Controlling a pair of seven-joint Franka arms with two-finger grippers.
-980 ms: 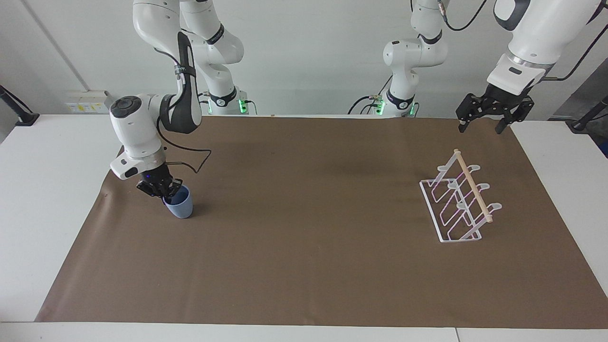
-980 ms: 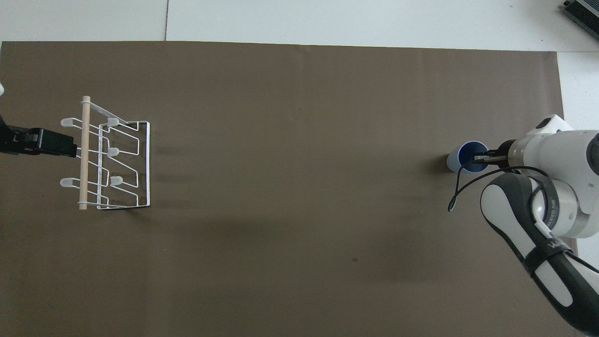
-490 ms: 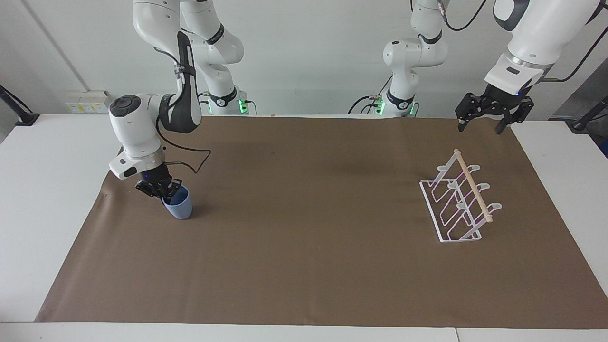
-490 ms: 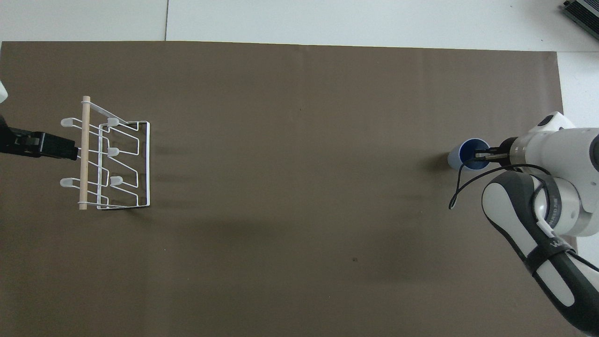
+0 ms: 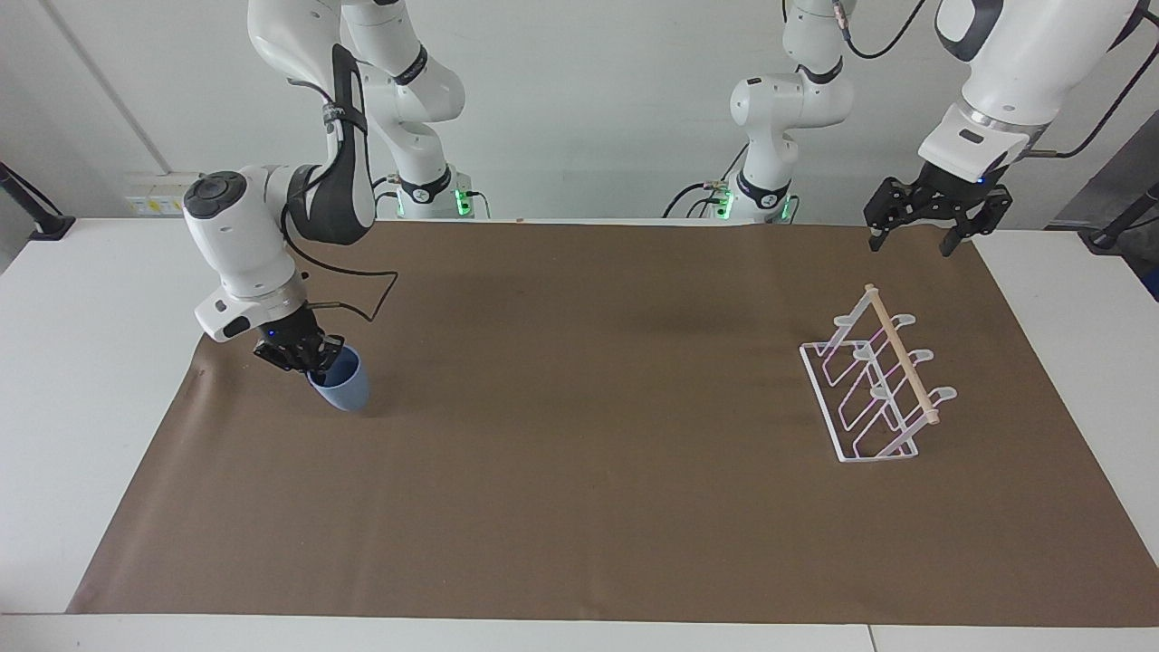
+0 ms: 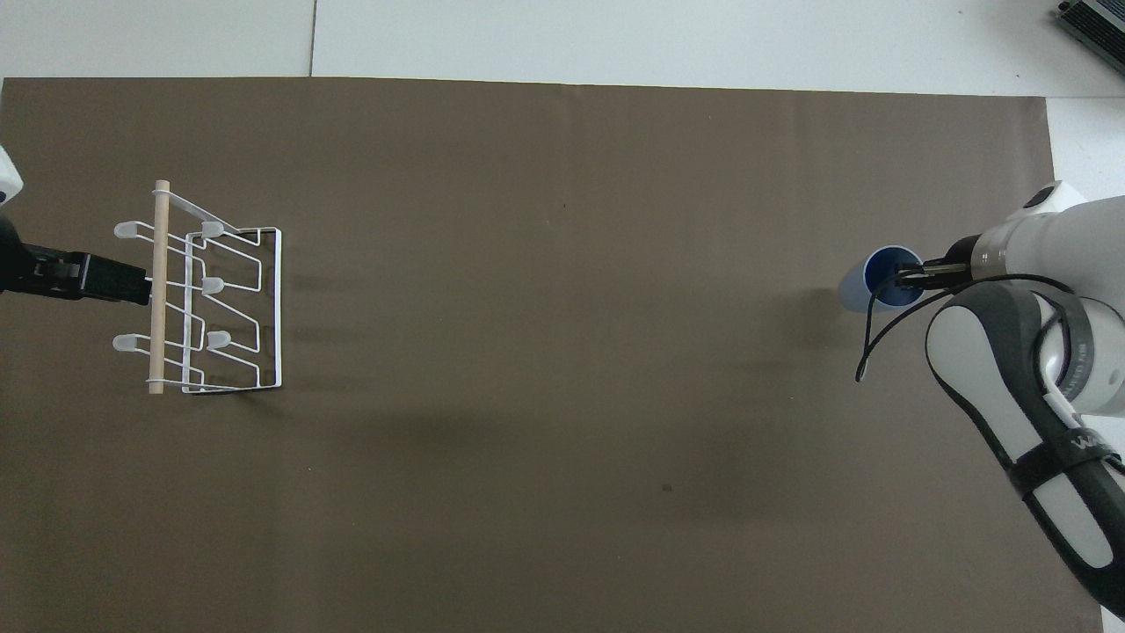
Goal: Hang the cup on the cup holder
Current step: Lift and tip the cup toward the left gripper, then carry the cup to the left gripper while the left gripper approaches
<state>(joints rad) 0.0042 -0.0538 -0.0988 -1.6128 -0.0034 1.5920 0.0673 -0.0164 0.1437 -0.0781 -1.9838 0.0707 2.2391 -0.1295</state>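
Observation:
The light blue cup (image 5: 344, 389) (image 6: 879, 281) hangs tilted a little above the brown mat at the right arm's end of the table. My right gripper (image 5: 317, 360) (image 6: 910, 276) is shut on the cup's rim, one finger inside and one outside. The cup holder (image 5: 874, 389) (image 6: 211, 290), a white wire rack with a wooden dowel on top, stands on the mat at the left arm's end. My left gripper (image 5: 913, 243) (image 6: 132, 283) hangs open and empty in the air, over the mat's edge beside the rack.
A brown mat (image 5: 579, 471) covers most of the white table (image 5: 90, 299). A black cable (image 5: 362, 303) loops from the right wrist over the mat beside the cup.
The right gripper has lifted the cup off the mat and tilted it, drifting slightly toward the right arm's end. The left gripper has stayed at about the same height.

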